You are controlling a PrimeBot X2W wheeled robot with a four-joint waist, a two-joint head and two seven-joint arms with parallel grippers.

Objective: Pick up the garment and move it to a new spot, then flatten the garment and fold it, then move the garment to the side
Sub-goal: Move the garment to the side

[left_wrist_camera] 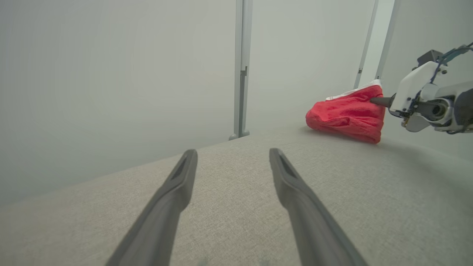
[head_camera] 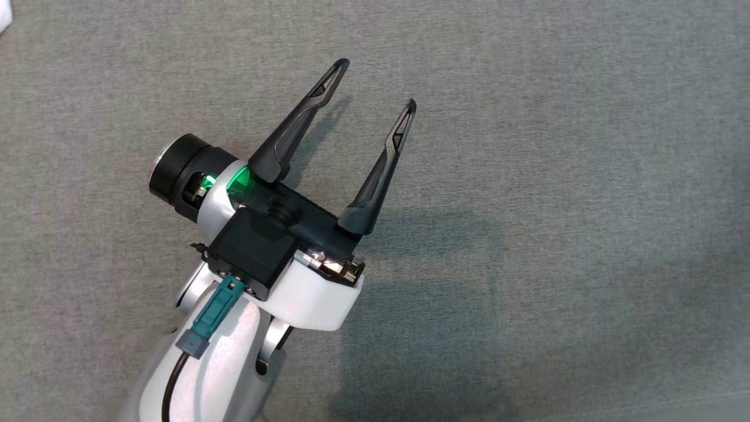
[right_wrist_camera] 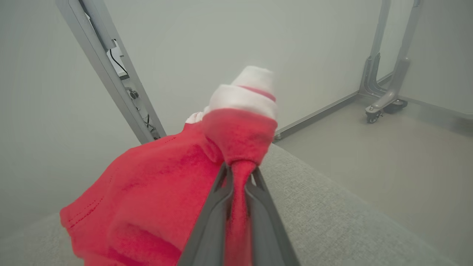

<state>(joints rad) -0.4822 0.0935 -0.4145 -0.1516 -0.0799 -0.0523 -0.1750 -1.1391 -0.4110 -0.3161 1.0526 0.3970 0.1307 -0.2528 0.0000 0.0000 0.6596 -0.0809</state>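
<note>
Step in hand: the last one, moving the garment to the side, as I judge it; the grip is made, and the bulk of the cloth rests on the surface, so the carry looks nearly done.
Right gripper (right_wrist_camera: 240,170): its two dark fingers are pressed together on a pinched ridge of the red fleecy garment with a white band (right_wrist_camera: 159,184).
Left gripper (head_camera: 377,84): fingers spread wide, nothing between them, hanging over bare cloth well apart from the garment.
Garment's place: by the far edge of the grey woven-fabric worktop (left_wrist_camera: 369,192), toward its right side in the left wrist view, where the garment (left_wrist_camera: 347,116) sits in a heap with one end raised by the right gripper (left_wrist_camera: 375,99).
Next move calls for: opening the right gripper to let the garment go where it is.
Garment material: soft, napped, with stitched hems; bunched into thick folds, so it sags and swings when raised.
White band (right_wrist_camera: 242,101): rolled over at the top of the pinch.
Worktop texture: a fine, matte weave, flat and unwrinkled.
Background: a grey metal upright post (left_wrist_camera: 240,74) stands beyond the far edge.
</note>
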